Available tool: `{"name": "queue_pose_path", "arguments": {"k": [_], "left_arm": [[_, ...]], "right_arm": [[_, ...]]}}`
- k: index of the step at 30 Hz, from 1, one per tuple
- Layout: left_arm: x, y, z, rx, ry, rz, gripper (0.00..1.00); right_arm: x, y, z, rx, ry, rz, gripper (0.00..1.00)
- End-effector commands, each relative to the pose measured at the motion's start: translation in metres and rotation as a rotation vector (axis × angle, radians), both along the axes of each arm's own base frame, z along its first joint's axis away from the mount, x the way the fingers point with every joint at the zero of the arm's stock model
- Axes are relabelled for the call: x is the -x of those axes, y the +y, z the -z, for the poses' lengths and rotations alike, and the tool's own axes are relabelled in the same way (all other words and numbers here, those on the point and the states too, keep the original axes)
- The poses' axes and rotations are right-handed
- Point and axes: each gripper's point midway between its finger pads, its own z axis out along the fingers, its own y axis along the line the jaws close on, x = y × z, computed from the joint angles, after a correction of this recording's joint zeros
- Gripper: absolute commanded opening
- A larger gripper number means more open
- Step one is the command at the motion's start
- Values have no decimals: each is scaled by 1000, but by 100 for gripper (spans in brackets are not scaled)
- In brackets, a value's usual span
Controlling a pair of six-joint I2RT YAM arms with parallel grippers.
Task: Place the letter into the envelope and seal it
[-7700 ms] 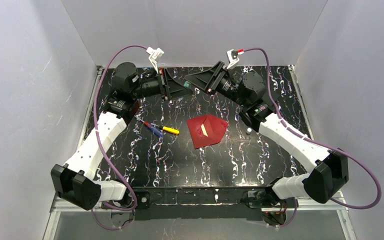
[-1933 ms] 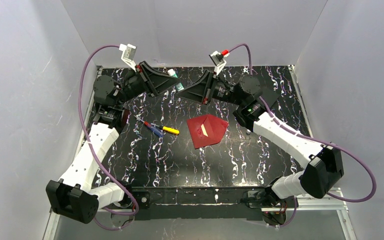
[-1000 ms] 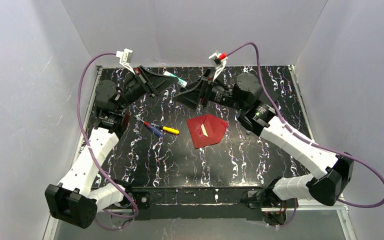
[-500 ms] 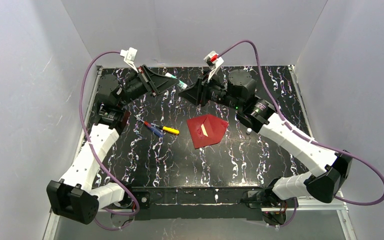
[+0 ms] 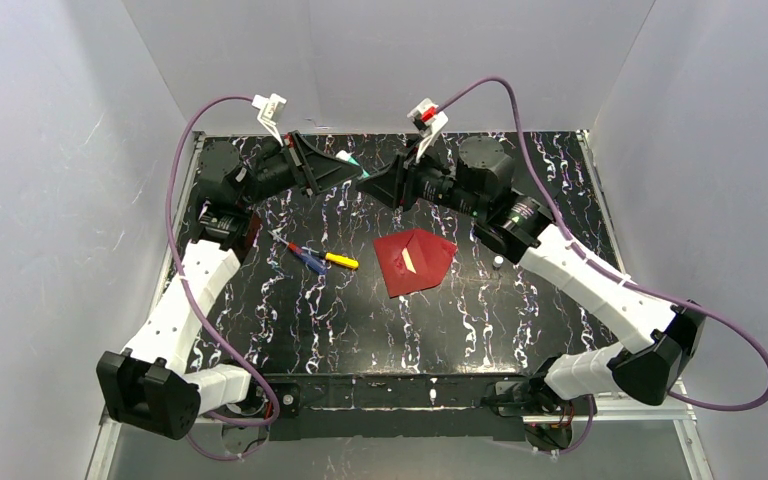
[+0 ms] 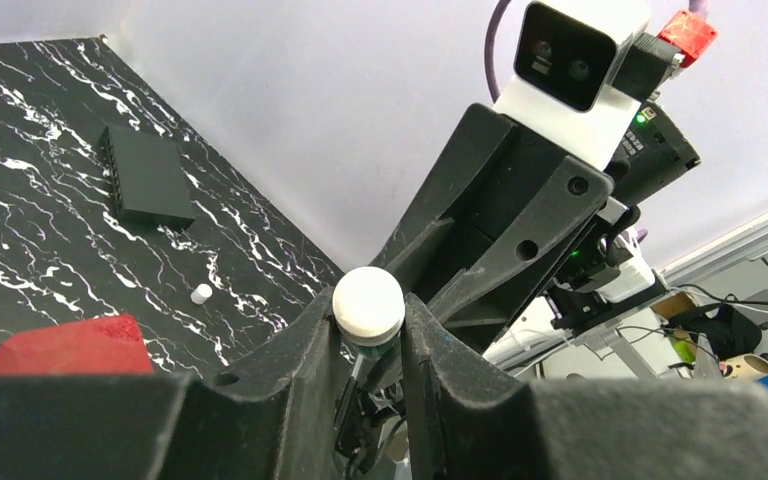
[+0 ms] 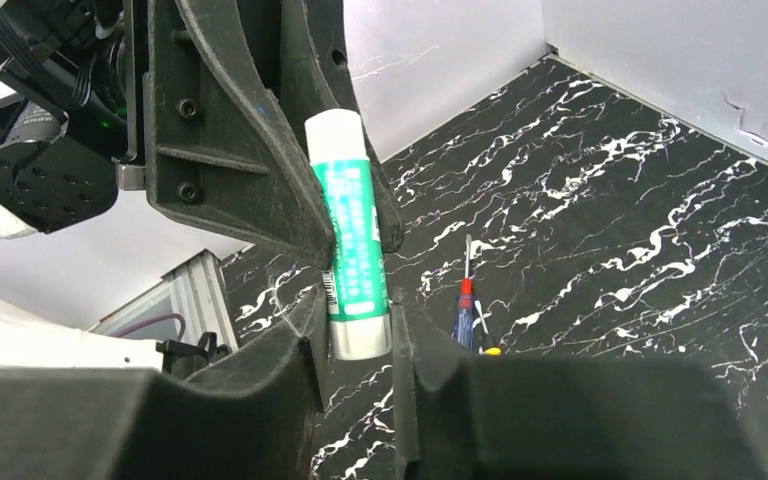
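The dark red envelope (image 5: pixel 415 260) lies flat mid-table, flap folded over; a pale sliver (image 5: pixel 410 262) shows in its gap, and I cannot tell whether it is the letter. Its red corner (image 6: pixel 70 345) shows in the left wrist view. Above the table's back, both grippers meet on a green-and-white glue stick (image 7: pixel 352 230). My left gripper (image 5: pixel 356 168) (image 6: pixel 368 312) is shut on its white-capped end (image 6: pixel 368 303). My right gripper (image 5: pixel 370 182) (image 7: pixel 358 322) is shut on its other, silver end.
A red-and-blue screwdriver (image 5: pixel 306 256) (image 7: pixel 465 312) and a yellow-handled tool (image 5: pixel 341 261) lie left of the envelope. A small white cap (image 6: pixel 201 293) (image 5: pixel 498 261) rests right of it. A black box (image 6: pixel 145 185) sits near the back wall. White walls enclose three sides.
The right arm swung left to meet the left gripper, and its jaws closed on the free end of the glue stick. The left gripper kept its hold. The envelope has not moved.
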Motion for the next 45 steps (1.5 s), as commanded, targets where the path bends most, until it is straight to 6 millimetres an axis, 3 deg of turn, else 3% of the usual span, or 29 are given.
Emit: {"name": "queue_pose_path", "arguments": {"k": [1, 6, 11, 17, 29, 31, 32, 34, 36, 37, 39, 42, 45], "left_arm": [[10, 3, -23, 2, -90, 23, 0], [11, 4, -23, -7, -105, 35, 0], [35, 4, -32, -46, -248, 122, 0], [76, 6, -56, -44, -417, 273, 0], [109, 11, -79, -13, -510, 347, 0], [111, 12, -85, 4, -521, 351, 0], [111, 12, -88, 16, -520, 345, 0], [103, 12, -95, 53, -495, 296, 0], [85, 12, -100, 104, -444, 207, 0], [75, 12, -100, 133, -400, 159, 0], [56, 14, -94, 169, -332, 71, 0], [31, 19, -79, 192, -217, -55, 0], [22, 24, -69, 187, -145, -124, 0]], "right_arm": [[6, 3, -31, -52, -57, -43, 22], [33, 12, -29, -46, -48, -210, 1], [78, 17, -40, -103, -32, -467, 1], [133, 5, -64, -206, -39, -796, 1], [161, -12, -85, -281, -51, -955, 1], [161, -12, -86, -281, -49, -959, 1], [160, -11, -88, -284, -47, -953, 9], [151, -6, -89, -282, -43, -893, 49], [124, 7, -75, -213, -7, -716, 76], [106, 9, -69, -185, -22, -599, 82], [74, 9, -62, -164, -38, -389, 87], [46, 4, -54, -167, -7, -214, 87], [33, 8, -43, -118, 22, -157, 66]]}}
